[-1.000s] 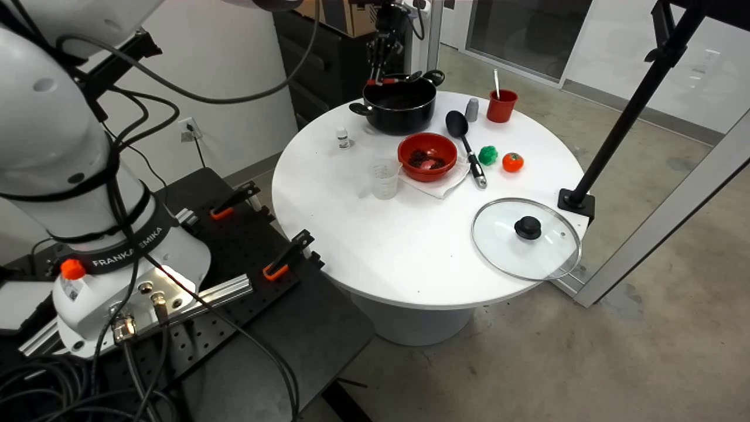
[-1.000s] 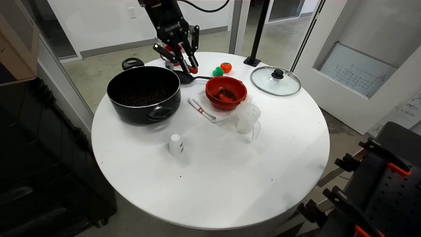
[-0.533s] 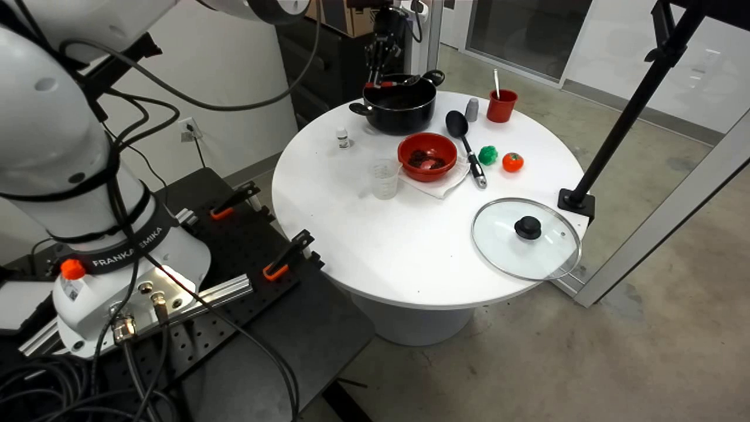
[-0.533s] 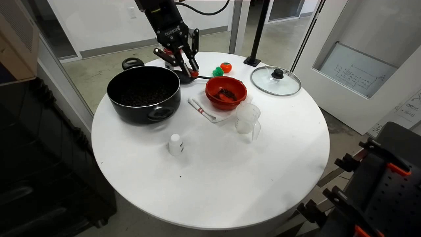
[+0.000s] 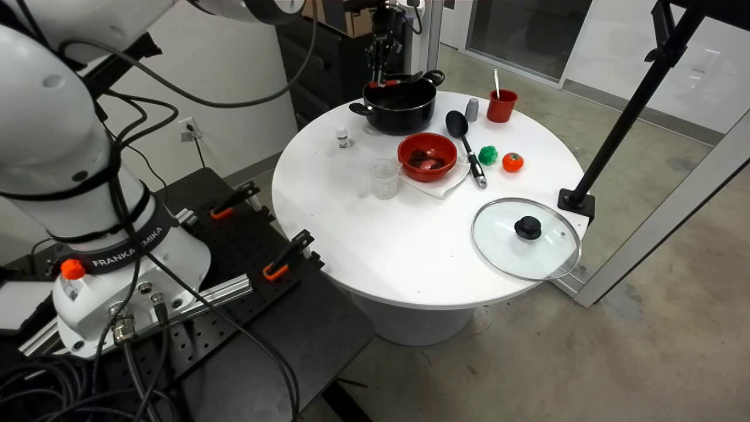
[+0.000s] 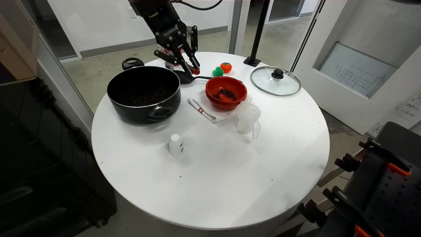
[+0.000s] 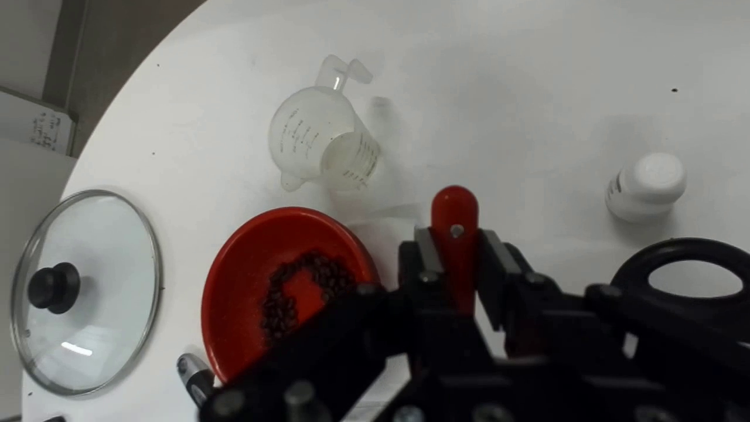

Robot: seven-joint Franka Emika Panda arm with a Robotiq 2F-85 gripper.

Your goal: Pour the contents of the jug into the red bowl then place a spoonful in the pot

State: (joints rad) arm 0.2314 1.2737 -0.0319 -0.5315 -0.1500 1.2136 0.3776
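My gripper is shut on the red handle of a spoon. Its dark head shows in an exterior view. The wrist view places the gripper above the table, between the red bowl and a pot handle. Dark beans lie in the bowl, which sits on a white cloth in both exterior views. More dark beans cover the floor of the black pot. The clear jug stands upright beside the bowl, with no beans visible in it.
A glass lid, black ladle, green vegetable and tomato lie around the bowl. A white bottle, grey shaker and red cup also stand there. A black pole rises at the table edge.
The gripper with the spoon has dipped a little and come back up, its wrist leaning slightly more. Bowl, pot and jug have stayed put.
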